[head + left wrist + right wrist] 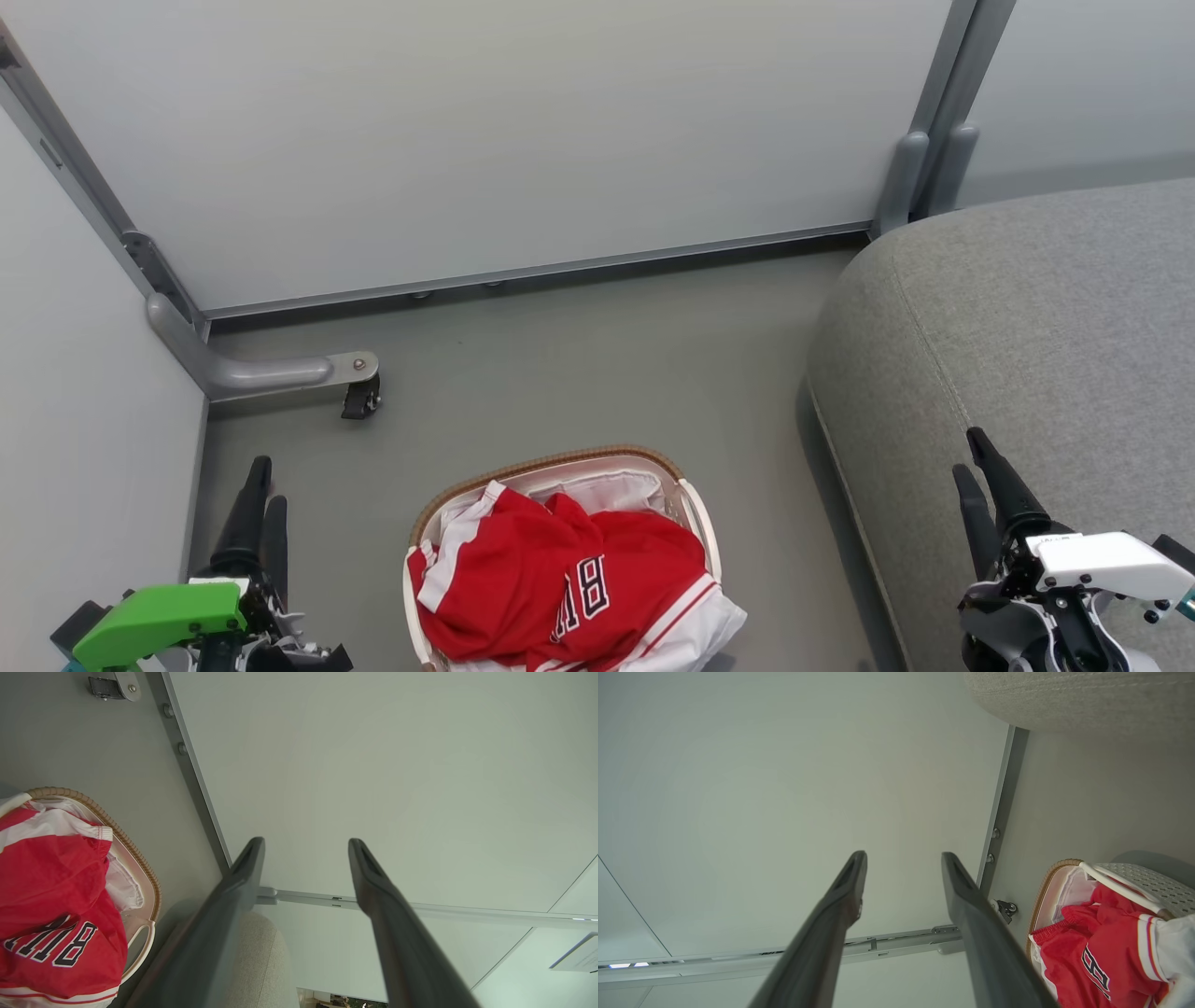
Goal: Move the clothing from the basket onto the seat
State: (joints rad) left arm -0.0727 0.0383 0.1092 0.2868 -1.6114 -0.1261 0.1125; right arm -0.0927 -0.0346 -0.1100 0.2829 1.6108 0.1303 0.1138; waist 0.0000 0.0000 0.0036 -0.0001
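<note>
Left fingers (248, 509), right fingers (1006, 490) spread; clothing (560, 569) overhangs basket (560, 459) rim beside seat (1027, 317).

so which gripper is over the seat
The right gripper, white-housed, is above the grey seat; the green-housed left gripper is above the floor.
</note>
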